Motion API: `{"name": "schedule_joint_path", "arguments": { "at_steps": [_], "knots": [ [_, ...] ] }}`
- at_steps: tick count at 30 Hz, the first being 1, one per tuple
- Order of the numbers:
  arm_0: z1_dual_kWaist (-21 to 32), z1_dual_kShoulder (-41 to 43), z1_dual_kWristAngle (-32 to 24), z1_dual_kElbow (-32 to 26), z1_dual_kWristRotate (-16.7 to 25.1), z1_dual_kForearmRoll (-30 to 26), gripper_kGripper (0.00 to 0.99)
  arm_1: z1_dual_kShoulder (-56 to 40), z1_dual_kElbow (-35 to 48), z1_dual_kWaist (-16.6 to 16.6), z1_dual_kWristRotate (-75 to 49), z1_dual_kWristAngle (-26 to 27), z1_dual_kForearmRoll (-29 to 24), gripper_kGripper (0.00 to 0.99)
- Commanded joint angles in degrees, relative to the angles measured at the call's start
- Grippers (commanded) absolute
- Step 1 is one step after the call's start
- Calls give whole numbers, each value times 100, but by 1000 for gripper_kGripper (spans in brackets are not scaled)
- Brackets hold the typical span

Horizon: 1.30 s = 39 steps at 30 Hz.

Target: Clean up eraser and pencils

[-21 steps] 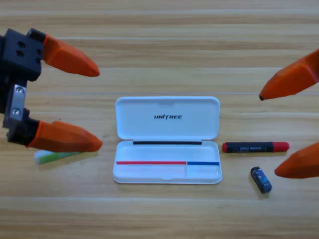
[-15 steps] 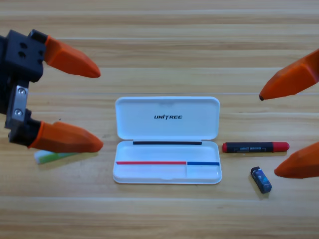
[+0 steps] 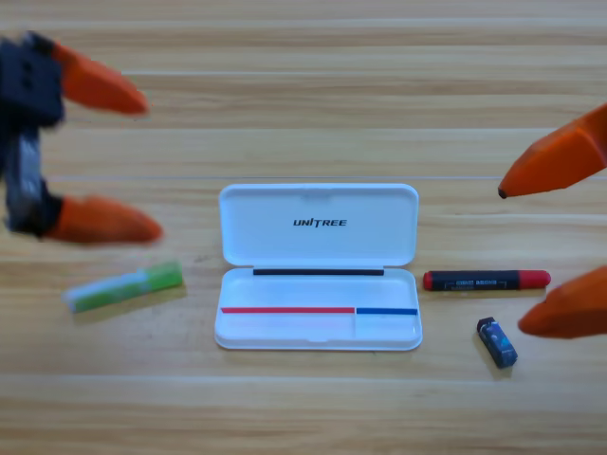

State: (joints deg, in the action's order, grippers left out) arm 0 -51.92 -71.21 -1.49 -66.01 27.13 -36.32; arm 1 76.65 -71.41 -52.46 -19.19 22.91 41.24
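Grippers both spread, holding nothing.
Left gripper (image 3: 142, 161) above slim light-green-and-white pencil (image 3: 124, 287): probably light, stiff, roll-prone; grasp mid-barrel. Right gripper (image 3: 510, 258) waits.

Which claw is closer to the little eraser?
The right claw. It is open at the picture's right edge, its lower jaw just beside the eraser. The left claw is far off, across the white case.

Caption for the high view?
Open white case between green-white pencil and black pencil, eraser; open grippers left, right.

left gripper (image 3: 147, 161) farther up-left
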Motion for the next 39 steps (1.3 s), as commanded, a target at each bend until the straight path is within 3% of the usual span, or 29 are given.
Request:
{"name": "schedule_joint_path", "arguments": {
  "at_steps": [1,5,9,16,25,39],
  "knots": [
    [-81,-490,527,-694,240,-771,969,438,198,192,908,-920,24,989],
    [-46,-578,1362,-712,582,-798,971,755,171,517,1365,-1606,200,988],
    [25,-807,1801,-729,758,-930,976,1396,-66,605,1708,-1984,666,985],
    [306,-1422,1757,-984,855,-1439,988,2495,-242,605,1875,-2344,806,988],
    [552,-2002,1546,-905,864,-1457,989,3365,-356,605,1936,-2529,710,896],
    [710,-2776,1353,-843,714,-1457,990,4244,-576,605,1989,-2696,683,833]
  ]
}}
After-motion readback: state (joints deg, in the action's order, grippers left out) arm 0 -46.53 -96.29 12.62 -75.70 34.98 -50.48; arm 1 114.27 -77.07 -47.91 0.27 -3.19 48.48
